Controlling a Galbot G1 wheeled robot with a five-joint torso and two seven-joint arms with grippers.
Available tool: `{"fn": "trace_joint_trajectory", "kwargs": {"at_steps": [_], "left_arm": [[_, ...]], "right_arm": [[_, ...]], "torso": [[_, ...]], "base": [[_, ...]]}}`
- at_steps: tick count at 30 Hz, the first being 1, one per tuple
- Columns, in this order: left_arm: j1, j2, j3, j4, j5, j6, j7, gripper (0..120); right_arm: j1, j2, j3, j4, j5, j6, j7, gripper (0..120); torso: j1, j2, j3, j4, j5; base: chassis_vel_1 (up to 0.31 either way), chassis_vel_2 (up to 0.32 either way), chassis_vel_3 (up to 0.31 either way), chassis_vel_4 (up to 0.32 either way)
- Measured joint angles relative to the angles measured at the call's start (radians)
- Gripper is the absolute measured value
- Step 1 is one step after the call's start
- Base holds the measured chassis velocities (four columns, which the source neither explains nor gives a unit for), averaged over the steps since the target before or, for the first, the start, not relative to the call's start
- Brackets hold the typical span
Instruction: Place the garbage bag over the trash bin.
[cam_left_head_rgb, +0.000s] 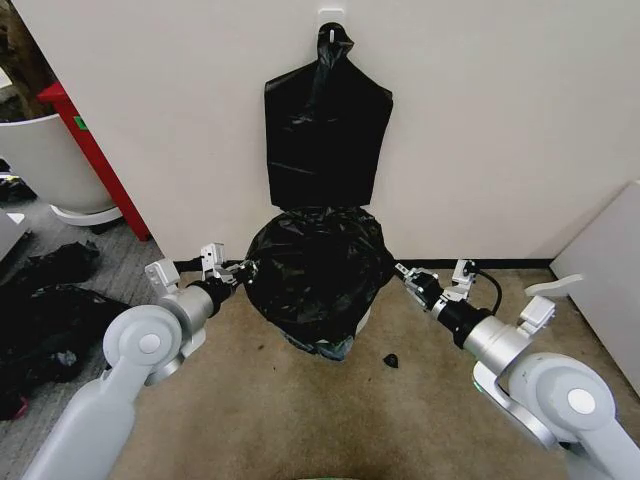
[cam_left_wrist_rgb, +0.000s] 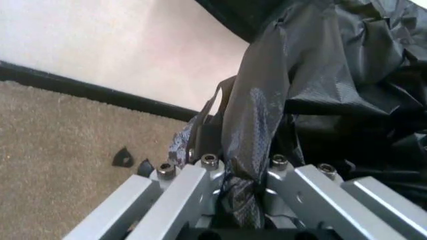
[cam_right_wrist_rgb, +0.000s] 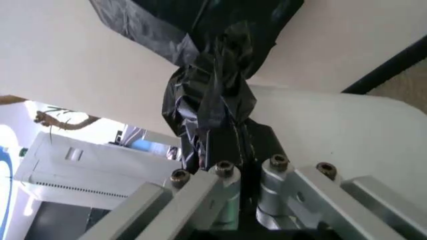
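both grippers, left gripper (cam_left_head_rgb: 243, 268) and right gripper (cam_left_head_rgb: 398, 268), pinch garbage bag (cam_left_head_rgb: 318, 275) film on opposite sides.

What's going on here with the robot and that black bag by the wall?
The robot is fitting the garbage bag over the trash bin, which stands on the carpet against the wall. The left gripper has its jaws shut on the bag's left side and the right gripper on its right side, each pinching a fold of film. The bag is draped over the bin and covers most of it. A second black bag hangs from a hook on the wall above.
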Motion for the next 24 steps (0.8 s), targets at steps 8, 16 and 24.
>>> {"fn": "trace_joint_trajectory", "kwargs": {"at_steps": [8,16,24], "left_arm": [[0.028,-0.001,-0.006,-0.007,-0.035,-0.005,0.013,3],[0.036,0.001,-0.009,-0.009,-0.055,-0.012,0.020,3],[0.027,-0.005,-0.009,-0.008,-0.081,-0.012,0.020,3]], "right_arm": [[-0.052,0.001,0.053,-0.048,0.003,-0.013,-0.055,0],[-0.088,-0.001,0.081,-0.095,-0.004,-0.033,-0.107,0],[-0.105,0.001,0.075,-0.137,-0.043,-0.049,-0.161,0]], "torso": [[0.000,0.000,0.000,0.0000,0.0000],[0.000,0.000,0.000,0.0000,0.0000],[0.000,0.000,0.000,0.0000,0.0001]], "base": [[0.000,0.000,0.000,0.000],[0.000,0.000,0.000,0.000],[0.000,0.000,0.000,0.000]]}}
